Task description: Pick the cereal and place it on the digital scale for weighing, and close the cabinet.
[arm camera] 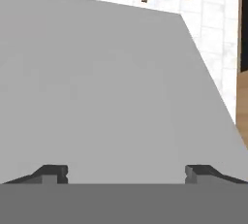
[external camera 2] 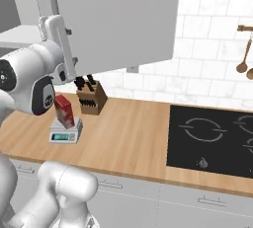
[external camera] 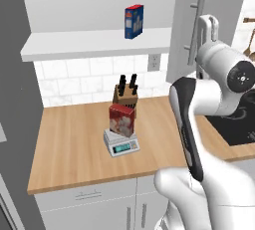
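- A wooden counter runs along the wall; white drawers with small handles sit below it
- The wall behind is white marbled tile; a white outlet is set in it above the counter
- A black cooktop with ring markings is set into the counter at the right
- Wooden spoons hang on the tiled wall above the cooktop
- A white shelf spans the wall above the tile; a blue box stands on it
- A wooden knife block with dark handles stands on the counter near the wall
- Light is even and soft; shadows are faint
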